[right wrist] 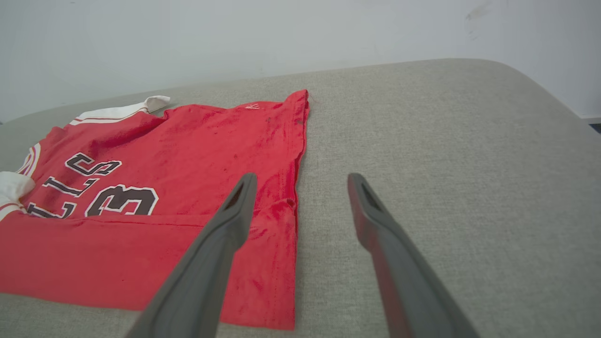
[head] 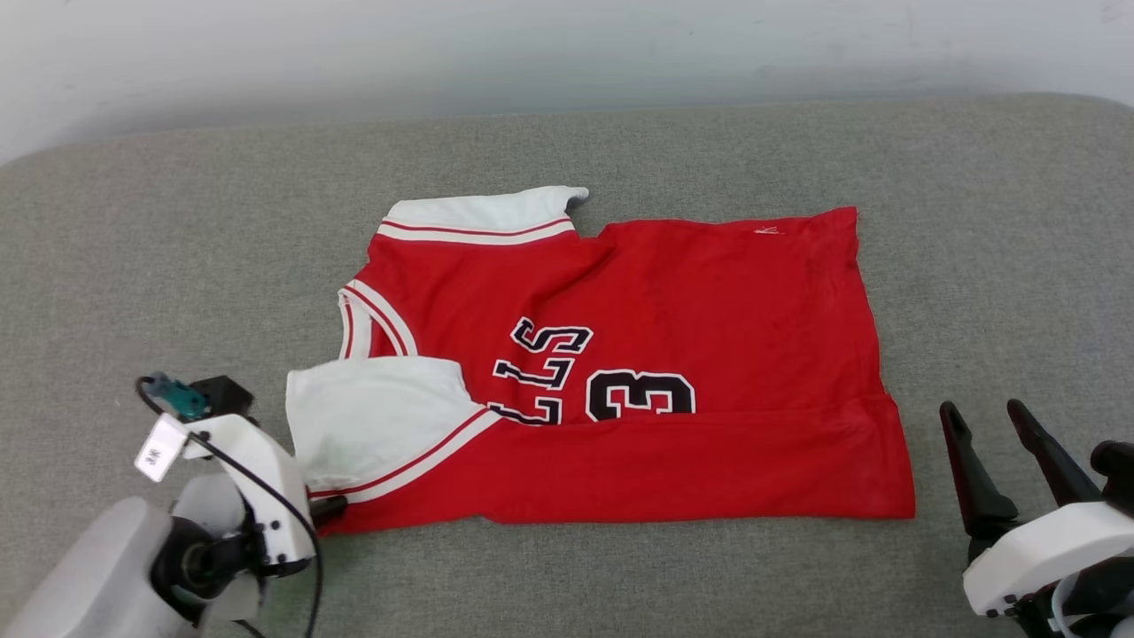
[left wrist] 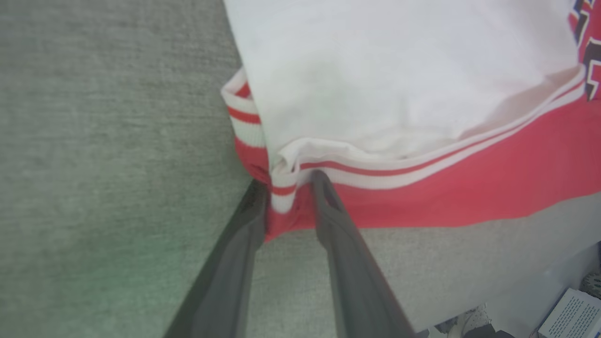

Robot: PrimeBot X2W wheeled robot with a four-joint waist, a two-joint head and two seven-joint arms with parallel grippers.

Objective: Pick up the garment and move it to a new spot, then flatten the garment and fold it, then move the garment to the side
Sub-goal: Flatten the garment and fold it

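Left gripper (left wrist: 288, 188): the garment (left wrist: 469, 188) corner sits between my tips; whether I'm clamped yet, I cannot tell.
Right gripper (right wrist: 303, 180): spread wide, empty.
Risk: a shallow pinch could slip and the sleeve flop open.

The left arm enters the head view at the lower left, its pale forearm (head: 80, 576) angled up to a white wrist housing (head: 257, 478) with a black cable looped over it. The left gripper (left wrist: 290, 184) reaches forward and low; its two dark fingers (left wrist: 328, 206) stand narrowly apart on either side of a corner of the garment (left wrist: 413, 117), cloth filling the gap. Whether they pinch it firmly cannot be told. The right gripper (head: 982, 412) sits at the lower right, its fingers (right wrist: 375, 220) spread wide and pointing up and forward, holding nothing.
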